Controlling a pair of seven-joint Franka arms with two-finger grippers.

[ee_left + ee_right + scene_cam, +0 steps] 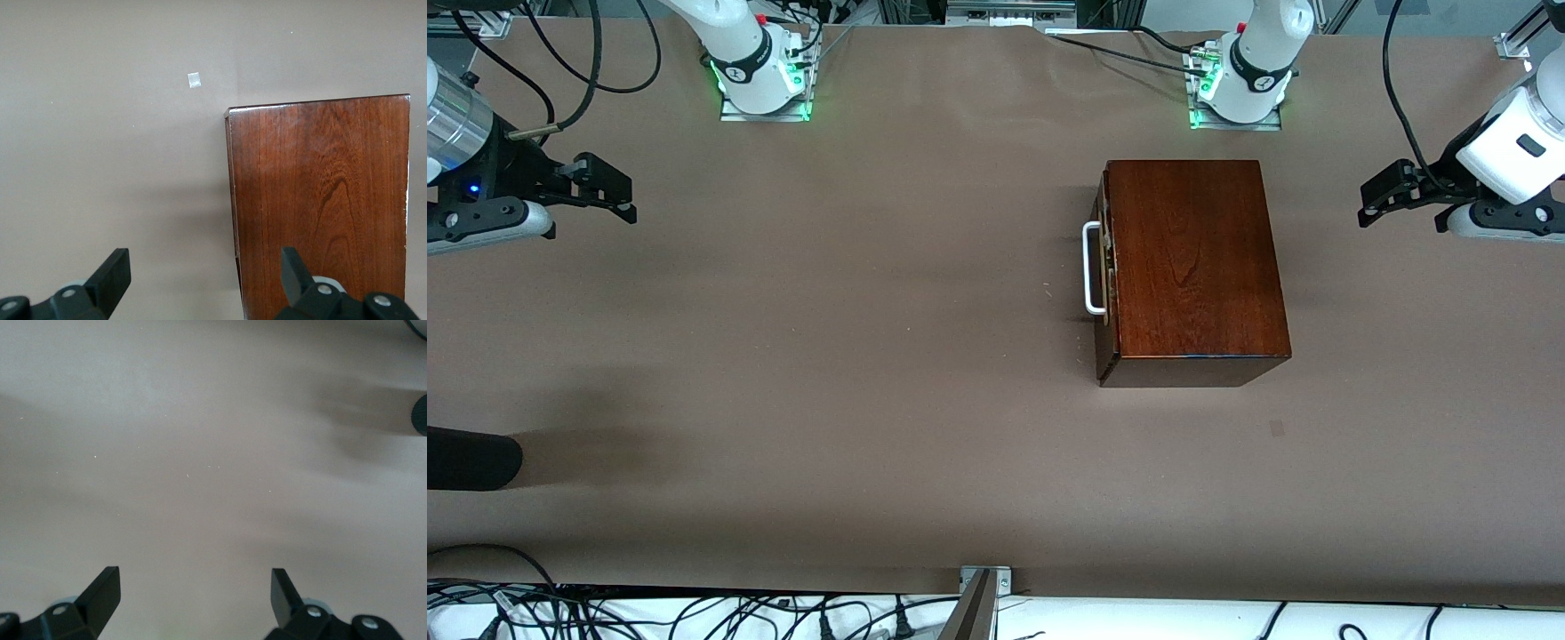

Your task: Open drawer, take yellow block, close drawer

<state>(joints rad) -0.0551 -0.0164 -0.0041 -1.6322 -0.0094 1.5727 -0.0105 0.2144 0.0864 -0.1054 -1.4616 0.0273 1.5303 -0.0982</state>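
Observation:
The glossy reddish-brown wooden box (1192,258) stands on the table toward the left arm's end. Its drawer is pushed in, and the white U-shaped handle (1090,268) on the dark front faces the right arm's end. The yellow block is hidden. My left gripper (1368,200) is open and empty, over the table at the left arm's end, apart from the box. In the left wrist view the gripper (203,270) looks over the box top (320,200). My right gripper (618,200) is open and empty at the right arm's end, over bare table (195,590).
A small grey square mark (1277,428) lies on the brown table cover nearer the front camera than the box, and shows in the left wrist view (194,80). A dark rounded object (471,458) juts in at the right arm's end. A metal bracket (983,587) sits at the front edge.

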